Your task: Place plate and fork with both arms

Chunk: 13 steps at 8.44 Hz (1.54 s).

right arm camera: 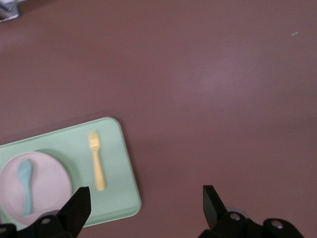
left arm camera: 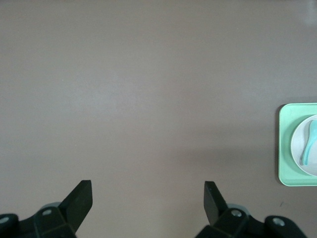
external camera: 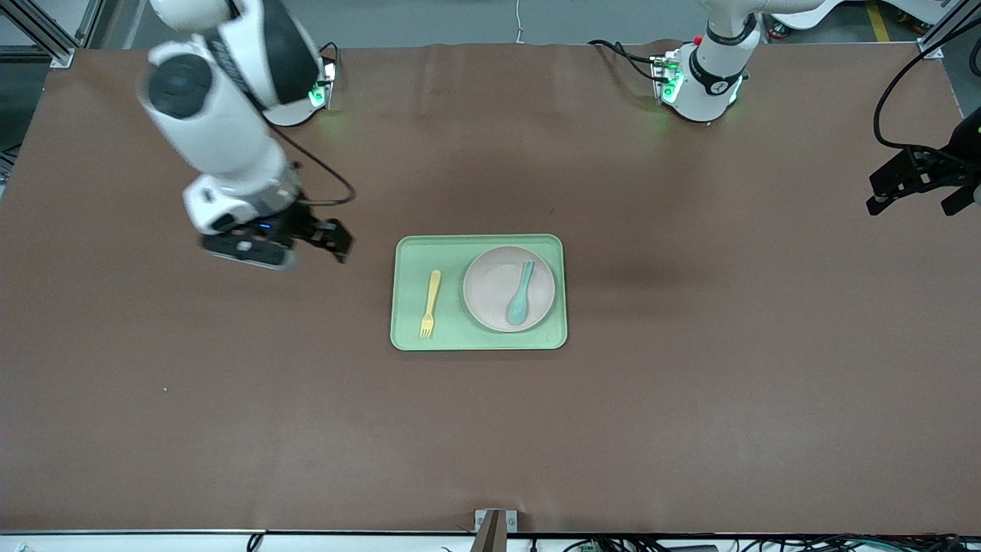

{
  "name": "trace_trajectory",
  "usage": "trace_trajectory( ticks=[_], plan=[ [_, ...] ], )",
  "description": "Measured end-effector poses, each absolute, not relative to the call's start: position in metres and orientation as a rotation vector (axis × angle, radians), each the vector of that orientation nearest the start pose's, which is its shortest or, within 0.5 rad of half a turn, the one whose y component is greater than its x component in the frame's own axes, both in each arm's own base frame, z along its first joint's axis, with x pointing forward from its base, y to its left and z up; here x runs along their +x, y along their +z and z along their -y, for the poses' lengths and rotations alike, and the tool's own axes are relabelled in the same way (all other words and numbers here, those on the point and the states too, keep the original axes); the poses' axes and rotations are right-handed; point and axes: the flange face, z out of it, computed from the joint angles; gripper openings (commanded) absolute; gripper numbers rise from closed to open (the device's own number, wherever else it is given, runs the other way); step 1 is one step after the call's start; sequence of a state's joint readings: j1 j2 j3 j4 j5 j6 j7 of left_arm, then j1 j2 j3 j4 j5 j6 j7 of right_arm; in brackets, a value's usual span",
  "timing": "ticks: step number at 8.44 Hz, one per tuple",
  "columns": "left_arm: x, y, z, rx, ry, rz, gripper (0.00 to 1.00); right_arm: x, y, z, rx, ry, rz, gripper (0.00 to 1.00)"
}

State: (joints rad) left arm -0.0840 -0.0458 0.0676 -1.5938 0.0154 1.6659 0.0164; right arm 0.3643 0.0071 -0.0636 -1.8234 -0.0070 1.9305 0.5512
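The beige plate lies on a pale green tray at the middle of the table, with a teal spoon on it. The yellow fork lies on the tray beside the plate, toward the right arm's end. My right gripper is open and empty over bare table beside the tray; its wrist view shows its fingers spread, the fork and the plate. My left gripper is open and empty over the left arm's end of the table, with its fingers spread.
The brown table mat runs bare around the tray. The tray's edge with the plate and spoon shows in the left wrist view. The arm bases stand along the table's edge farthest from the front camera.
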Motion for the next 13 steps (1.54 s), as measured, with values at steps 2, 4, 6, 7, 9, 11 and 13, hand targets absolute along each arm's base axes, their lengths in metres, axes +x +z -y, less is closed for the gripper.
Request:
trace_trajectory(
  ticks=[2,4,6,7,9,11,13],
  plan=[
    [0.550,0.648,0.008,-3.124,-0.184,-0.056,0.99,0.544,0.589,-0.055,-3.111,-0.113,-0.289,1.00],
    [0.550,0.647,0.008,-3.124,-0.183,-0.056,0.99,0.524,0.628,0.011,-3.124,-0.122,-0.197,1.00],
    [0.550,0.648,0.008,-3.124,-0.184,-0.056,0.99,0.498,0.652,0.052,-3.132,-0.105,-0.082,1.00],
    [0.550,0.648,0.008,-3.124,-0.184,-0.055,0.99,0.490,0.663,0.066,-3.130,-0.137,-0.059,1.00],
    [0.550,0.648,0.007,-3.123,-0.185,-0.054,0.99,0.499,0.693,0.073,-3.131,-0.242,-0.044,1.00],
    [0.550,0.648,0.008,-3.123,-0.186,-0.055,0.99,0.543,0.686,0.068,-3.124,-0.200,-0.031,1.00],
    [0.550,0.648,0.008,-3.123,-0.186,-0.056,0.99,0.570,0.668,0.063,-3.130,-0.162,-0.016,1.00]
  ],
)
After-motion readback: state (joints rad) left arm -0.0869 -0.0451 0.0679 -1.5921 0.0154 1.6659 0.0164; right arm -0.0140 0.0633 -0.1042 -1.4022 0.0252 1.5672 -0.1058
